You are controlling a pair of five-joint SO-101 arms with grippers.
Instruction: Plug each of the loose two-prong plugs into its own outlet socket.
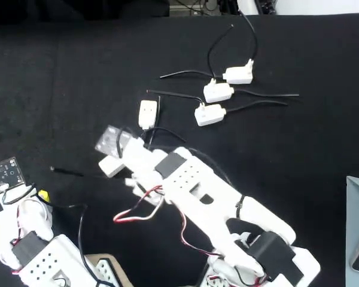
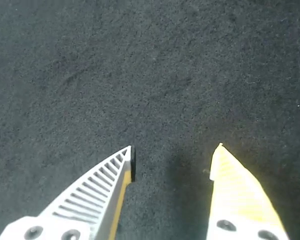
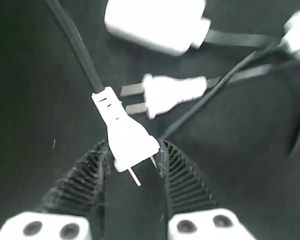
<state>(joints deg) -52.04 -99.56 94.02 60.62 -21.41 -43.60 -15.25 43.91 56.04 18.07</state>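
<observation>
Right tool gripped a two-prong plug over the middle of the worktop. Second plug lay loose just beside it. Left tool stood released over bare worktop. Outlet sockets lay grouped beyond, open cloth on every side.

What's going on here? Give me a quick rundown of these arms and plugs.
The right gripper is closed on a white two-prong plug, whose dark cord trails away across the black table. A second loose plug lies just beyond it with its prongs bare, near a white socket block. The left gripper hangs open above bare table, holding nothing. Neither of these plugs is in a socket yet.
</observation>
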